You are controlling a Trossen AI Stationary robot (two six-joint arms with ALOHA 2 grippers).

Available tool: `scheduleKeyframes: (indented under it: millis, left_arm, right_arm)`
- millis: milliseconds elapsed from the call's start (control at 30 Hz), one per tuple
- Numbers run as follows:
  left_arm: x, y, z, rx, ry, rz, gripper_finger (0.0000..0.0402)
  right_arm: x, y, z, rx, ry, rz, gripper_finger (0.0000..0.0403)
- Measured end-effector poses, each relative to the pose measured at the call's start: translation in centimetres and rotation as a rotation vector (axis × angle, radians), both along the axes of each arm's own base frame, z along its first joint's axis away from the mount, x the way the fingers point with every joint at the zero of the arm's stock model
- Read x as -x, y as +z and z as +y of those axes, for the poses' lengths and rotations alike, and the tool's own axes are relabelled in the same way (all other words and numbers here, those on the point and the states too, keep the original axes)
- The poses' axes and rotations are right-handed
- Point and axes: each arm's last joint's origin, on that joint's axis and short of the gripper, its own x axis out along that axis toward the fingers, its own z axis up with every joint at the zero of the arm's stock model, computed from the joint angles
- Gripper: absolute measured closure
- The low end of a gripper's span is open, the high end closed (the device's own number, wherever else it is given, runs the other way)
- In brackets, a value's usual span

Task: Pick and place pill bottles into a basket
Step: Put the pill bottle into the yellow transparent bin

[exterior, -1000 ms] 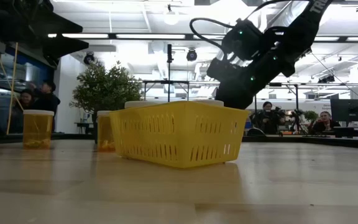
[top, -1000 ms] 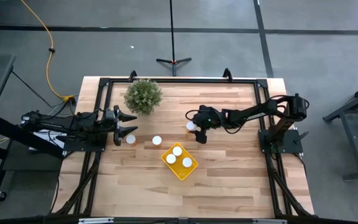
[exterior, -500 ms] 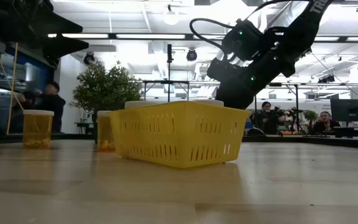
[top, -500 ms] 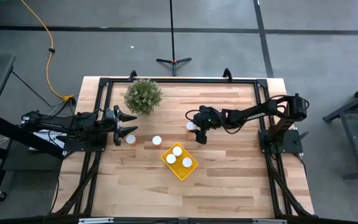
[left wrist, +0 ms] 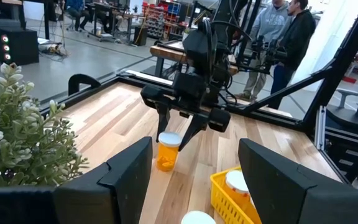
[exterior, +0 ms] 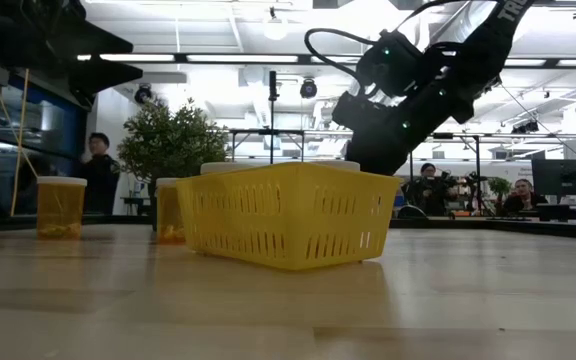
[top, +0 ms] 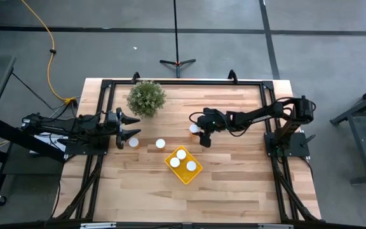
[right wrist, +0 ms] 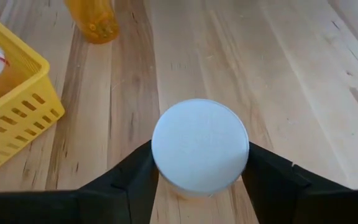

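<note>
The yellow basket point(top: 183, 165) sits mid-table with three white-capped pill bottles standing in it. Three more orange bottles stand on the table: one point(top: 133, 142) by my left gripper, one point(top: 161, 144) beside it, and one point(top: 195, 128) in my right gripper point(top: 197, 131). My right gripper reaches down over that bottle, and the cap point(right wrist: 199, 146) fills the gap between its fingers. My left gripper point(top: 129, 129) is open and empty, above the table near the leftmost bottle. In the low view the basket point(exterior: 288, 215) hides the held bottle. My right gripper has the bottle's white cap point(right wrist: 166, 168) between its two fingers, one finger point(right wrist: 132, 177) on each side. It comes from above, slanting down from the table's right. The bottle point(left wrist: 167, 152) stands upright with its base on the table.
A round green potted plant point(top: 146, 98) stands at the far left, close behind my left gripper. The basket's far corner point(right wrist: 17, 112) lies just beside my right gripper. People stand in the room beyond the table's far edge. Bare wood lies to the near side and right.
</note>
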Motion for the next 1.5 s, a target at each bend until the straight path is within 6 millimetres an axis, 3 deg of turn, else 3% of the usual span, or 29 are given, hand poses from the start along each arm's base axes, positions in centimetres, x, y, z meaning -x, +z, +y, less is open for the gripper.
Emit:
scheduleKeyframes:
  millis: [533,833,1267,1500]
  left_arm:
    - [0.0,-0.1,0.0,0.012,0.001,0.013,0.0126]
    - [0.0,-0.1,0.0,0.013,0.001,0.012,0.0126]
    - [0.0,-0.1,0.0,0.013,0.001,0.012,0.0126]
    - [0.0,-0.1,0.0,0.013,0.001,0.011,0.0126]
  right_arm:
    - [-4.4,6.7,1.4,-0.092,0.258,-0.079,0.0203]
    - [-5.8,9.8,5.5,-0.092,0.396,-0.082,0.0203]
    - [-5.6,8.9,12.7,-0.029,0.534,-0.065,0.0203]
    - [-6.0,6.9,14.2,-0.023,0.529,-0.014,0.0203]
